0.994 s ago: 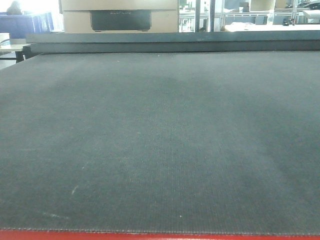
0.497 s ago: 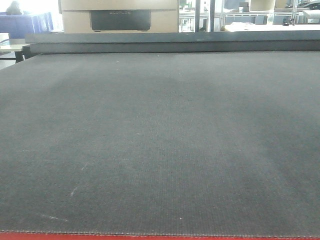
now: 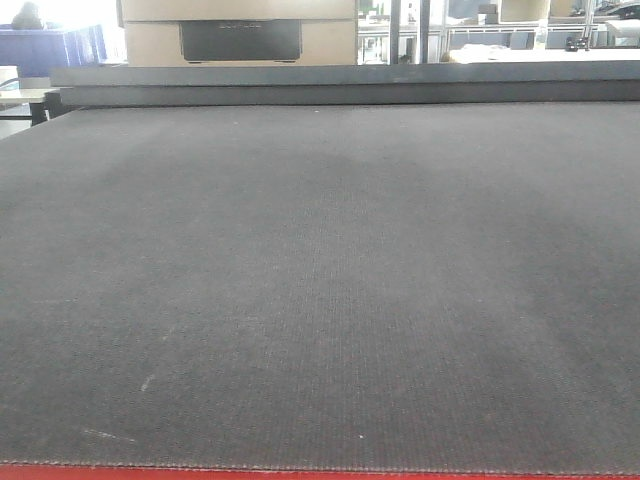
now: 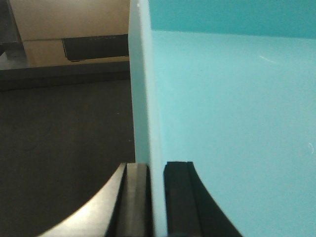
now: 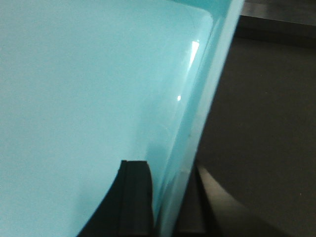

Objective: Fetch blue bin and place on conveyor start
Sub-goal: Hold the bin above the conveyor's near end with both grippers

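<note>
The blue bin (image 4: 232, 108) is light turquoise plastic and fills most of both wrist views. My left gripper (image 4: 157, 197) is shut on the bin's left wall, one finger outside and one inside. My right gripper (image 5: 168, 202) is shut on the bin's right wall (image 5: 202, 118) the same way. The bin (image 5: 89, 89) hangs above the dark grey conveyor belt (image 3: 320, 280), which fills the front view with its red edge strip (image 3: 320, 473) at the bottom. The belt also shows beside the bin in the left wrist view (image 4: 64, 143) and the right wrist view (image 5: 261, 128). The bin and grippers are out of the front view.
A dark raised rail (image 3: 340, 82) crosses the belt's far end. Behind it stands a tan machine with a dark panel (image 3: 240, 38). Dark blue bins (image 3: 50, 50) sit far left, windows and frames far right.
The front view has crept slightly; the red strip at the bottom is thinner than a second ago. Nothing else differs.
</note>
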You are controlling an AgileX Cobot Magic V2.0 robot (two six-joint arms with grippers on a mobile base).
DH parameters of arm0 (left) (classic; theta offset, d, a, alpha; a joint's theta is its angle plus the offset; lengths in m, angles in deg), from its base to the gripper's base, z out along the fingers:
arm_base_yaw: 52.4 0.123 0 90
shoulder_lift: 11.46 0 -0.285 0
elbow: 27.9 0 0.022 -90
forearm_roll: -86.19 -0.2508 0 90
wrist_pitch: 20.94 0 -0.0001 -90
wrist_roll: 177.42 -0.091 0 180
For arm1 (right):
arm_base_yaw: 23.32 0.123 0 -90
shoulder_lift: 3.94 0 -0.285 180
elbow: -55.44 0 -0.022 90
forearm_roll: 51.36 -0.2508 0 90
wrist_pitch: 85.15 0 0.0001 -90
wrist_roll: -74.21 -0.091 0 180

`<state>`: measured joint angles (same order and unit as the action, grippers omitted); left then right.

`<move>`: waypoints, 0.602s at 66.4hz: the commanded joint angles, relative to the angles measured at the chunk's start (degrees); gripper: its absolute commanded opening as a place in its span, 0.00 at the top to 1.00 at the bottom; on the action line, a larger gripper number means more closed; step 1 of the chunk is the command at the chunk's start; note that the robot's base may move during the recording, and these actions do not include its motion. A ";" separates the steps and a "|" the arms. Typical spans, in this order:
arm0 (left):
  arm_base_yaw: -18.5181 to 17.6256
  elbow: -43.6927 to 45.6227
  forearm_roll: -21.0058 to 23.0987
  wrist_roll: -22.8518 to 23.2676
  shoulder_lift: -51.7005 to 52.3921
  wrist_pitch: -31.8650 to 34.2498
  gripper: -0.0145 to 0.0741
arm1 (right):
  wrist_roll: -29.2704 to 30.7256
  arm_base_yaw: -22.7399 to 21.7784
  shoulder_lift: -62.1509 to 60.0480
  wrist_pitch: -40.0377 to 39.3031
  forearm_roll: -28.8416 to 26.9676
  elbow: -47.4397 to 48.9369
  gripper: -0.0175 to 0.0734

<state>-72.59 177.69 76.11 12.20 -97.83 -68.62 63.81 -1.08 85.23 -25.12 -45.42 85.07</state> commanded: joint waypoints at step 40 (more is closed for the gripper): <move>-0.54 -4.98 5.31 0.03 -1.11 -9.46 0.96 | 1.87 0.56 1.17 2.01 -1.94 -6.46 0.98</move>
<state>-72.59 175.49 77.67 12.30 -98.43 -78.17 63.81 -0.97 85.70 -20.65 -46.58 82.23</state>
